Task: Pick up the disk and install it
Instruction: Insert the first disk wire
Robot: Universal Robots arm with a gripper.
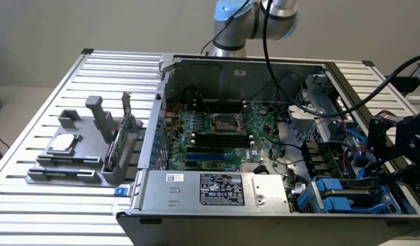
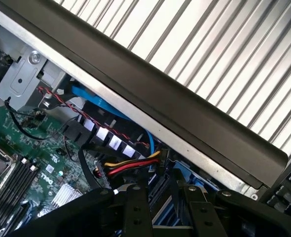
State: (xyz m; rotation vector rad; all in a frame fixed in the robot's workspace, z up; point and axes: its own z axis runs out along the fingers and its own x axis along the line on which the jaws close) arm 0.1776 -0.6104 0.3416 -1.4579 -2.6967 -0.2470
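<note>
Slatted table (image 1: 32, 215); hand (image 2: 165, 224) half-open around disk (image 2: 161, 205)

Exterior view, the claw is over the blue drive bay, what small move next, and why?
Probably a slight, straight descent: the claw hangs over the blue-framed disk, which lies level beneath it, and cables crowd alongside, so sideways moves risk snagging.

Open computer case (image 1: 312, 64), green motherboard (image 1: 217, 128), silver power supply (image 1: 217, 192), grey rack (image 1: 73, 164) on slatted table (image 1: 59, 102)
</note>
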